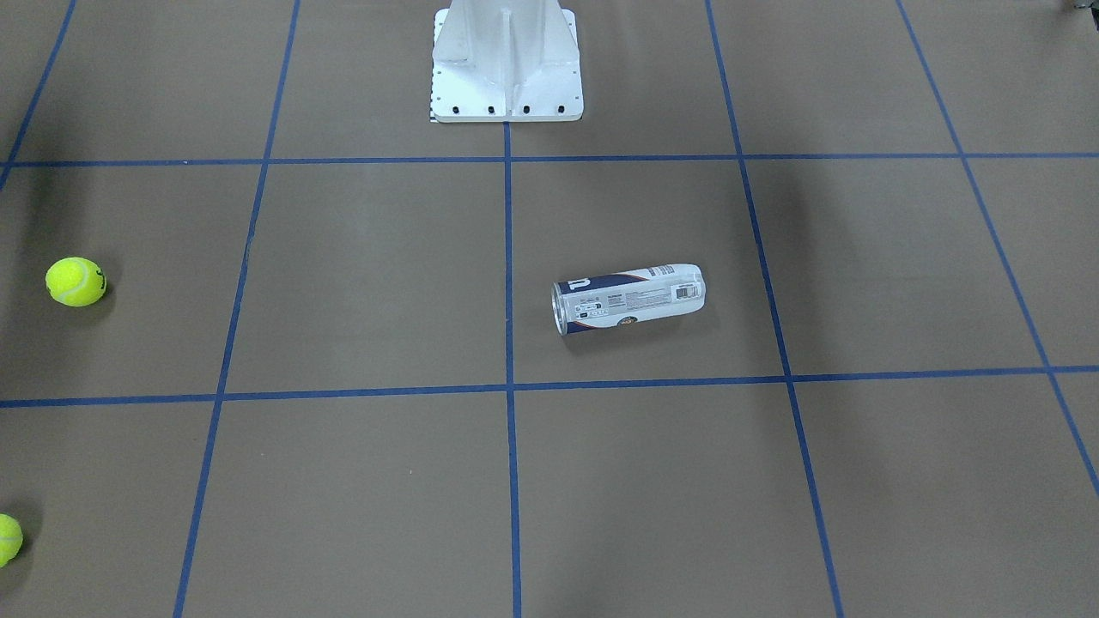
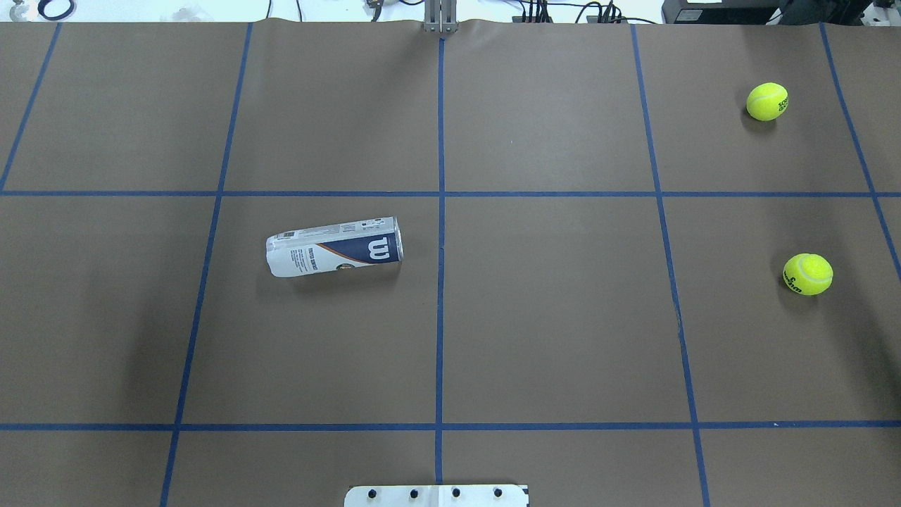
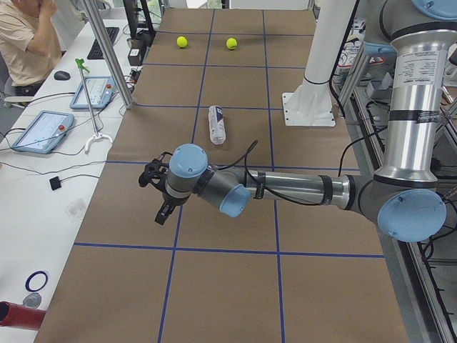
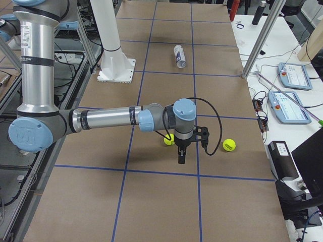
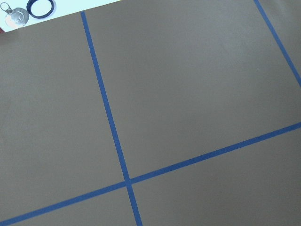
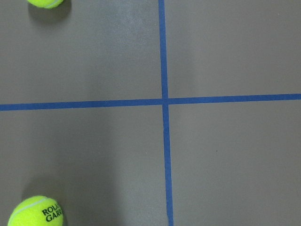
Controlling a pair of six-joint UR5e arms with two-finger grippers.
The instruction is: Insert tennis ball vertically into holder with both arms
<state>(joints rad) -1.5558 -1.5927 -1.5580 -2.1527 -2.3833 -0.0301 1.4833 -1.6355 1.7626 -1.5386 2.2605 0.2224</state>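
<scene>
The holder [image 1: 631,297] lies on its side on the brown table, left of the centre line in the overhead view [image 2: 334,248]. Its open silver rim faces the centre line. Two yellow tennis balls lie far to the right, one nearer my base [image 2: 807,274] and one farther out [image 2: 767,101]. My left gripper [image 3: 163,211] shows only in the exterior left view, above bare table and well short of the holder [image 3: 217,123]; I cannot tell if it is open. My right gripper [image 4: 181,157] shows only in the exterior right view, pointing down between the two balls [image 4: 229,145]; I cannot tell its state.
The white base pedestal [image 1: 506,77] stands at the table's robot side. Blue tape lines grid the table. An operator [image 3: 28,43] sits by a side bench with tablets [image 3: 39,131]. A metal post [image 4: 257,45] rises at the table's edge. A lid and a ring [image 5: 16,15] lie off the paper.
</scene>
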